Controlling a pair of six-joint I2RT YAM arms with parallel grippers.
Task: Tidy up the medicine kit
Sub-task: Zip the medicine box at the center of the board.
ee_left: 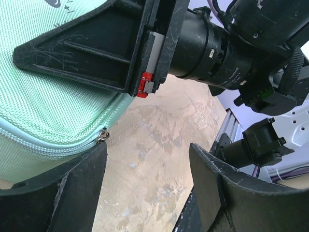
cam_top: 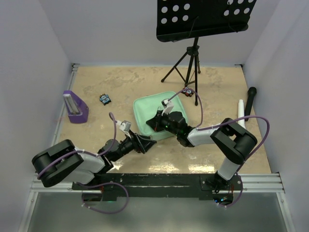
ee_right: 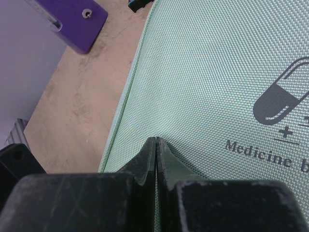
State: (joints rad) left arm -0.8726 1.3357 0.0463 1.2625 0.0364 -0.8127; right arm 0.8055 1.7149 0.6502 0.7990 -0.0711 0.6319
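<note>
The medicine kit (cam_top: 150, 107) is a mint-green square soft case lying flat mid-table with its lid down. Its grey pill logo (ee_right: 282, 101) faces up. My right gripper (cam_top: 155, 121) is shut with nothing between its fingers, its tips (ee_right: 155, 145) resting on the lid near the kit's near-left edge. My left gripper (cam_top: 148, 143) stands open low over the table, just off the kit's near corner. In the left wrist view the kit (ee_left: 43, 111) fills the left side. Its metal zipper pull (ee_left: 102, 137) hangs just above my left finger (ee_left: 58, 193), and only bare table shows between the jaws.
A purple stand (cam_top: 76, 107) sits at the far left, with a small black and blue item (cam_top: 105, 99) beside it. A music stand's tripod (cam_top: 189, 65) rises behind the kit. A white tube (cam_top: 241, 112) and a black cylinder (cam_top: 251, 99) lie at the right wall.
</note>
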